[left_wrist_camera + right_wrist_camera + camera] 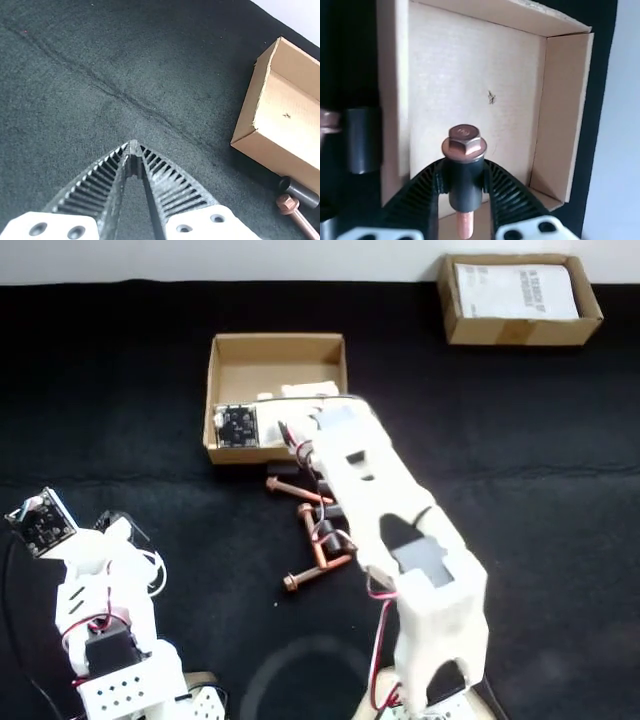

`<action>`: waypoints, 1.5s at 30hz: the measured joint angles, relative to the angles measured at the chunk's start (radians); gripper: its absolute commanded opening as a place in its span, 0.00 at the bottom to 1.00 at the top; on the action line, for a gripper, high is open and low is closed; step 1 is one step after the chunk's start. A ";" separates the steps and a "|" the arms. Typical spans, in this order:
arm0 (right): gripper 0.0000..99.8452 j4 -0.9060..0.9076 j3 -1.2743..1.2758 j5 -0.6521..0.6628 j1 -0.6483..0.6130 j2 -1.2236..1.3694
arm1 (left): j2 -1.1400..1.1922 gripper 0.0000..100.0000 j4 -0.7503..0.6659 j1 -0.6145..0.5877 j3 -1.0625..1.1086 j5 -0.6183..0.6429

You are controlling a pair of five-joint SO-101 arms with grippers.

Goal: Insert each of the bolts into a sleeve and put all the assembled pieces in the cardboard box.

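My right gripper is shut on a black sleeve with a copper bolt through it, held over the floor of the open cardboard box. In the high view the right arm stretches from the front edge to that box. Three loose copper bolts and black sleeves lie just in front of the box. My left gripper is shut on nothing and hovers low over the black cloth, left of the box, with a sleeve and a bolt head beyond it.
A second cardboard box with white paper in it stands at the back right. Black cloth covers the table. The left arm sits at the front left. Outside the box wall another sleeve lies on its side near the right gripper.
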 measured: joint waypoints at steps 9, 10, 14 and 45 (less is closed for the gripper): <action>0.19 0.078 -0.049 -0.044 -0.021 0.012 | 0.000 0.01 0.000 0.000 0.000 0.000; 0.18 0.095 -0.049 -0.048 -0.025 0.012 | 0.000 0.01 0.000 0.000 0.000 0.000; 0.18 0.176 -0.075 -0.120 -0.026 0.012 | 0.000 0.01 0.000 0.000 0.000 0.000; 0.18 0.675 0.097 -0.427 0.005 -0.199 | 0.000 0.01 0.000 0.000 0.000 0.000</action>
